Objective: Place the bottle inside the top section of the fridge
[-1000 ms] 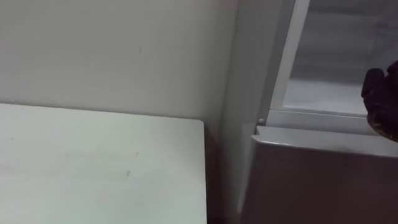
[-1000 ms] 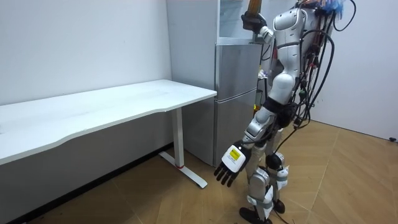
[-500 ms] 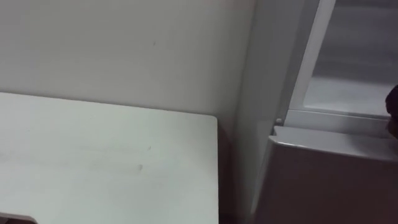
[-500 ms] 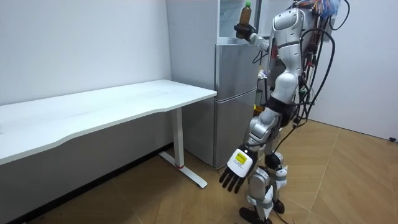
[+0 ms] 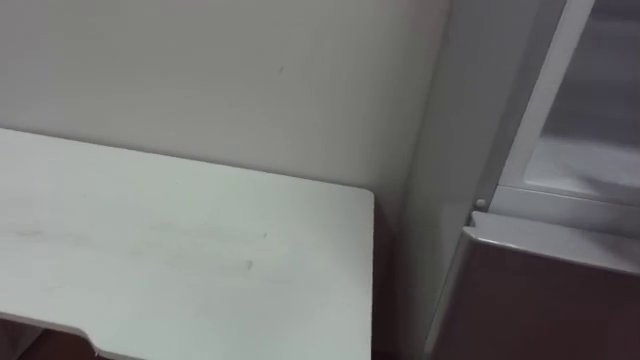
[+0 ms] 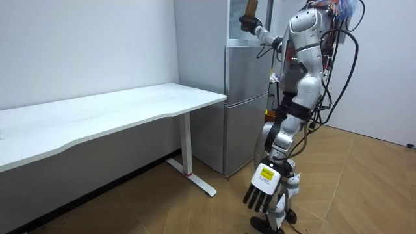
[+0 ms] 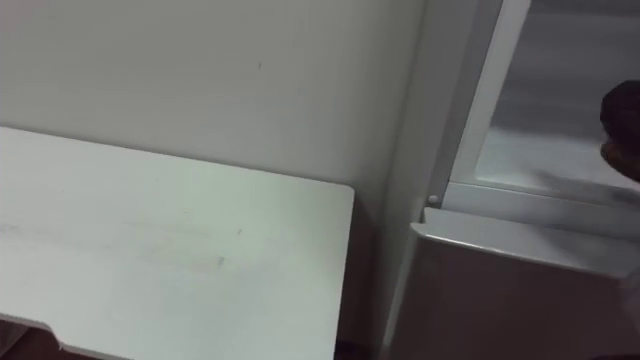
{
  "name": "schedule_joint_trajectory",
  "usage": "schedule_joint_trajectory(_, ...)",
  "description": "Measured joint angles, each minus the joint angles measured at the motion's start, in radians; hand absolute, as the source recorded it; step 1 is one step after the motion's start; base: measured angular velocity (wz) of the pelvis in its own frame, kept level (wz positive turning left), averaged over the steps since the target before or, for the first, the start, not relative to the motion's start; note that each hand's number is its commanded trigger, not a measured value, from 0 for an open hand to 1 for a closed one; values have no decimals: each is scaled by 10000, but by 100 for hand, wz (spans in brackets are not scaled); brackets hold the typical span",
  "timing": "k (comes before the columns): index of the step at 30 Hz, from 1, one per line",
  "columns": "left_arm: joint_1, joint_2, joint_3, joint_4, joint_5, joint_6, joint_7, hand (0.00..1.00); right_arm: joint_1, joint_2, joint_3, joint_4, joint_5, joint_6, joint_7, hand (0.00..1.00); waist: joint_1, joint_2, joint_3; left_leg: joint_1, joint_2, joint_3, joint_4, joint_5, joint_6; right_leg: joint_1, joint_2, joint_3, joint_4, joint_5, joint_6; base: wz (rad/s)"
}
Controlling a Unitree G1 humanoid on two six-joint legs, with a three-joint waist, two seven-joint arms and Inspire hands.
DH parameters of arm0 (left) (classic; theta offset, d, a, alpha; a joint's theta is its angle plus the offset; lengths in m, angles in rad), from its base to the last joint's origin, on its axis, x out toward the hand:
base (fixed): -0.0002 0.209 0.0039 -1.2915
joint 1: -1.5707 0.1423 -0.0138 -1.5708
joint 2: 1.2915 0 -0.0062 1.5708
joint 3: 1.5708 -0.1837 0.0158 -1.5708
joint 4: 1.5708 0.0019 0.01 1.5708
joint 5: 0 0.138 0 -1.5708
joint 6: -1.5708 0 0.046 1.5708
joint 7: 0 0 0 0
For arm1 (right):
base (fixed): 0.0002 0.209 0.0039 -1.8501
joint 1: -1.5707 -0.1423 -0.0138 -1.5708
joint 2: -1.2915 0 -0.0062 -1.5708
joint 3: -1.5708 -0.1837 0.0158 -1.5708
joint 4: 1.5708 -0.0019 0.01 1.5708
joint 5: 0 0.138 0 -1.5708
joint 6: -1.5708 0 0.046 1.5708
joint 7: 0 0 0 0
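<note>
Bottle is gripped in my right hand, raised at the front edge of the fridge's open upper compartment; setting it inside and releasing are left, I judge; my left hand hangs low, fingers straight.

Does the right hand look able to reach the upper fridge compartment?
Probably yes: the right hand, shut on the bottle, is at the open front of the upper fridge compartment; nothing blocks it.

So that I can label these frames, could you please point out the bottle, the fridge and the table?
bottle (image 6: 250, 8): room view, its brown body.
fridge (image 6: 246, 91): room view, its lower door.
table (image 6: 117, 107): room view, its white top.
</note>
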Motion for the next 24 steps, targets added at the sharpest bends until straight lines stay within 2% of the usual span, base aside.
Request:
schedule_joint_trajectory(8, 342, -1, -24, -101, -7, 73, 38, 0, -106, -52, 1011, 1740, 5, 76, 245, 100, 255, -19, 5, 51, 1, -68, 57, 9, -21, 117, -4, -25, 7, -3, 4, 3)
schedule_joint_trajectory(10, 355, 10, -22, -181, -6, 184, 36, 0, -281, -268, 1128, 1797, 30, 35, 436, 100, 275, -18, 15, -76, -6, -166, 155, 5, -30, 88, 1, -55, -5, -3, 5, 13)
schedule_joint_trajectory(13, 347, 56, -20, -209, -186, 262, 37, 0, -281, -377, 1455, 2100, 267, 48, 672, 100, 289, -64, 19, -163, -15, -300, 210, 20, -52, 80, 15, -116, -8, -3, 5, 15)
schedule_joint_trajectory(17, 331, 107, -37, -427, -391, 436, 40, 0, -360, -444, 1501, 2187, 360, -62, 516, 100, 377, -48, -10, -608, -5, -435, 518, 5, -75, -168, 28, -363, 9, 5, -8, 12)
schedule_joint_trajectory(20, 316, 171, -53, -667, -389, 448, 37, 0, -818, -495, 1562, 3034, 159, -265, 544, 100, 435, -11, 7, -966, 0, -579, 822, -18, -91, -330, 61, -470, 24, 44, -71, 14)
schedule_joint_trajectory(24, 215, 480, -219, -994, -402, 533, 46, 0, -1461, -897, 1873, 4188, 198, -474, 637, 100, 563, 50, 22, -1616, 14, -793, 1305, -84, -159, -723, 146, -516, 41, 147, -225, 9)
